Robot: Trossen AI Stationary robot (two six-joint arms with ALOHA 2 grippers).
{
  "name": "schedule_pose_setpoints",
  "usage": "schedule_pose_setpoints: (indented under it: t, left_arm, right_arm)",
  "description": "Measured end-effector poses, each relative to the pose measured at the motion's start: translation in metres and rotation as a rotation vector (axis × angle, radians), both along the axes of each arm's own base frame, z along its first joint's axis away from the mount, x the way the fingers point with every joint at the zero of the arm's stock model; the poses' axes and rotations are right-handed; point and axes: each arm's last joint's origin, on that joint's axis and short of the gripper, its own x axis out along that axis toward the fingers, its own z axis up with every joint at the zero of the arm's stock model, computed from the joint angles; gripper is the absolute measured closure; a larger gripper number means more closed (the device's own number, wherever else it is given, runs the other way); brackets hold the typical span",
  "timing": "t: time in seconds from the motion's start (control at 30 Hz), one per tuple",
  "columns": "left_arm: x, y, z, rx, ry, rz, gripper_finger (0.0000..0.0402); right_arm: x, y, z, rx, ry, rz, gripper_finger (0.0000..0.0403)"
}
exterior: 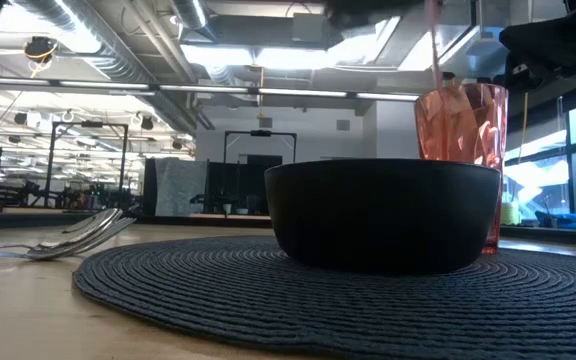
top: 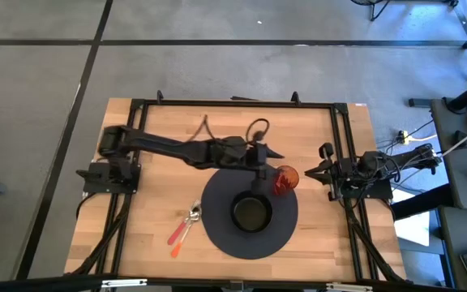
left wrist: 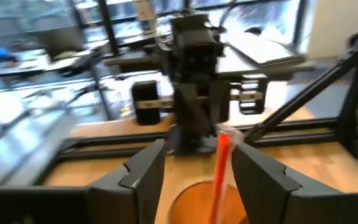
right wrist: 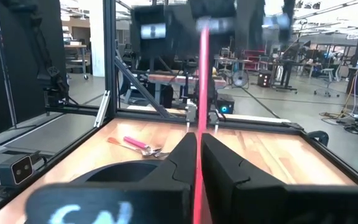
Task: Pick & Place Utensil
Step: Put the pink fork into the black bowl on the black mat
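Note:
A red faceted cup [top: 285,179] [exterior: 463,130] stands on the far right part of a round dark woven mat [top: 217,237], behind a black bowl [top: 250,213] [exterior: 383,215]. A thin orange-red utensil handle [left wrist: 222,168] [exterior: 434,45] stands upright out of the cup. My left gripper [left wrist: 199,149] [top: 266,165] hovers over the cup, part open, one finger on each side of the handle. My right gripper [right wrist: 198,140] [top: 319,172] waits at the table's right edge, shut, holding nothing. My left gripper comes at the handle's upper end [left wrist: 224,140] from the side, with both fingers part open. The handle stands close beside one finger [left wrist: 253,171]; I cannot tell whether it touches that finger. The utensil's lower end sits in the cup.
Two more utensils with pink and orange handles [top: 183,229] [exterior: 78,238] [right wrist: 138,144] lie on the bare wood left of the mat. A black frame rail [top: 233,104] runs round the table. A cable loop [top: 257,127] sticks out from my left arm, near its gripper.

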Motion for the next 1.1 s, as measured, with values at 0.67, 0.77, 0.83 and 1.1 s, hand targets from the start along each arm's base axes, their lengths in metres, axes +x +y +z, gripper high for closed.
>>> schedule_pose_setpoints:
  t: [0.67,0.77,0.83,1.1]
  left_arm:
    - [-0.093,-0.038,0.029,0.025,0.362,0.155,0.034]
    - [-0.106,-0.04,0.016,-0.026,0.526,0.204,0.0377]
    - [-0.115,-0.046,0.005,-0.072,0.635,0.244,0.0394]
    - [-0.146,-0.103,-0.031,-0.134,0.902,0.379,0.04]
  right_arm:
    - [0.0,0.0,0.0,0.023,0.003,0.002,0.0378]
    - [0.0,0.0,-0.001,0.016,0.015,0.001,0.0378]
    - [0.0,0.0,-0.002,0.013,0.022,0.001,0.0378]
    - [0.0,0.0,-0.002,0.022,0.024,0.002,0.0378]
